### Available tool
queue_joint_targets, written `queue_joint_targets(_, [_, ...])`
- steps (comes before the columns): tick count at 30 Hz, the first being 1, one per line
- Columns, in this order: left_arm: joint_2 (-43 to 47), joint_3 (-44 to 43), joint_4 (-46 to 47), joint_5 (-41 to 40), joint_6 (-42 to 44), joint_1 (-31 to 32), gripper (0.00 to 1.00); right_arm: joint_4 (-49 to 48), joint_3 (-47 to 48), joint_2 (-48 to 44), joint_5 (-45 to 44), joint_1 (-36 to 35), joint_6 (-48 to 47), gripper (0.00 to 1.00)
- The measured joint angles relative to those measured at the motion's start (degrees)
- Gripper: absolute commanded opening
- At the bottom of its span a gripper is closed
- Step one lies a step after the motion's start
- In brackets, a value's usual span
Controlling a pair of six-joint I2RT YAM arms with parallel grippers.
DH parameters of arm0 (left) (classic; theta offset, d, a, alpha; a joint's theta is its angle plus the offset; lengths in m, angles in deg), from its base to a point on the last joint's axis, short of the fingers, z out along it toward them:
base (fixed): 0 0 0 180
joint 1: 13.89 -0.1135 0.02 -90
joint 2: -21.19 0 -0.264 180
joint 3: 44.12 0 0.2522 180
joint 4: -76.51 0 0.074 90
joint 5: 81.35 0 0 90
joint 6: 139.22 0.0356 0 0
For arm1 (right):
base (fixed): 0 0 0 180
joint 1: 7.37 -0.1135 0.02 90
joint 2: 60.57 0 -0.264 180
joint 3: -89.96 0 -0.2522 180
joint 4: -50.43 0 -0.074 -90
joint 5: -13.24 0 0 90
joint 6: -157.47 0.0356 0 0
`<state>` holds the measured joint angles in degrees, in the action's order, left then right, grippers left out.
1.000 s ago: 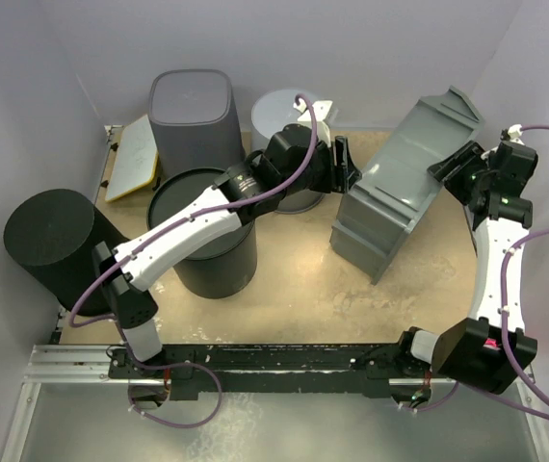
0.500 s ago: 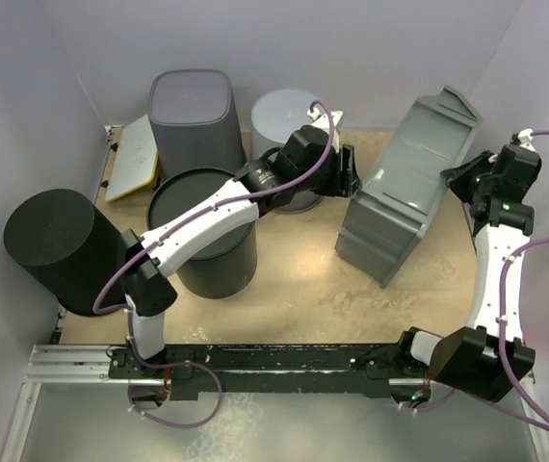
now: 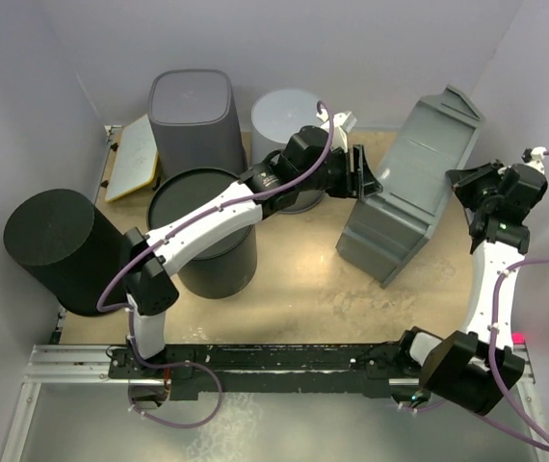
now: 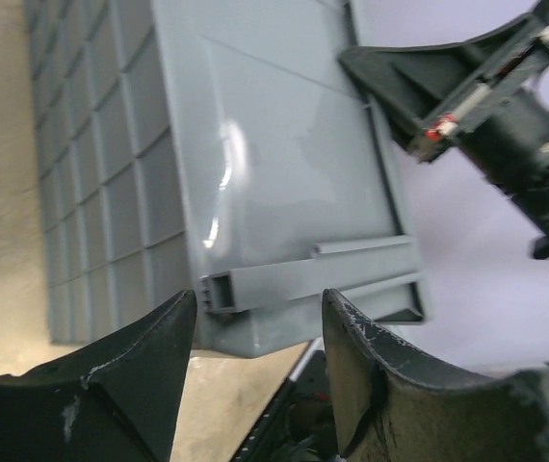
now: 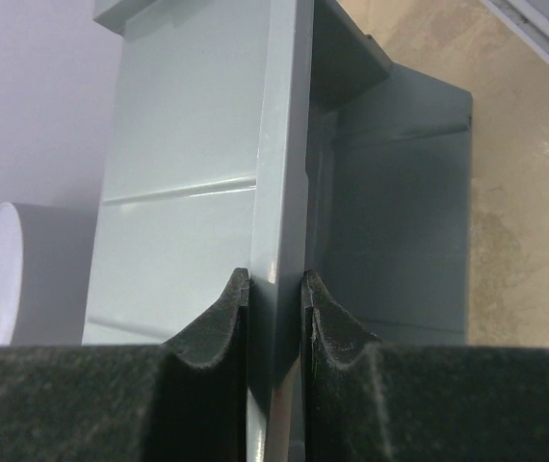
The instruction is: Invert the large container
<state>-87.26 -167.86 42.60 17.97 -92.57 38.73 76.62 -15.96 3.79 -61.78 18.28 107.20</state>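
While the right gripper (image 5: pixel 274 289) is pinching the rim wall of the grey container (image 3: pixel 409 173), which is leaning tilted on its side just right of the pale bin (image 3: pixel 279 111), the left gripper (image 4: pixel 260 306) is half open at the container's bin-side edge.

Glossy grey plastic: large container (image 3: pixel 405 183) (ribbed base); tabletop (image 3: pixel 294 289) matt.

A dark grey square bin (image 3: pixel 191 115) is standing at the back of the tan table (image 3: pixel 303 289), showing a closed flat top. A pale grey round tub (image 3: pixel 276 108) is sitting just to its right. A black round bucket (image 3: pixel 219 265) is standing upright in front of the bin. A black cylinder (image 3: pixel 53 245) is leaning at the left edge, and a yellowish board (image 3: pixel 132 159) is lying beside the bin.
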Motion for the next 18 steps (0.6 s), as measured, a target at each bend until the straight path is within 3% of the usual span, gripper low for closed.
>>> queue_joint_targets(6, [-2.16, -0.24, 7.41, 5.57, -5.07, -0.07, 0.51, -6.64, -3.78, 0.0, 4.04, 2.71, 3.19, 0.0])
queue_joint_targets(18, [-9.4, -8.39, 10.95, 11.13, -11.26, 0.42, 0.51, -23.37, -11.26, 2.4, 8.68, 8.35, 11.15, 0.0])
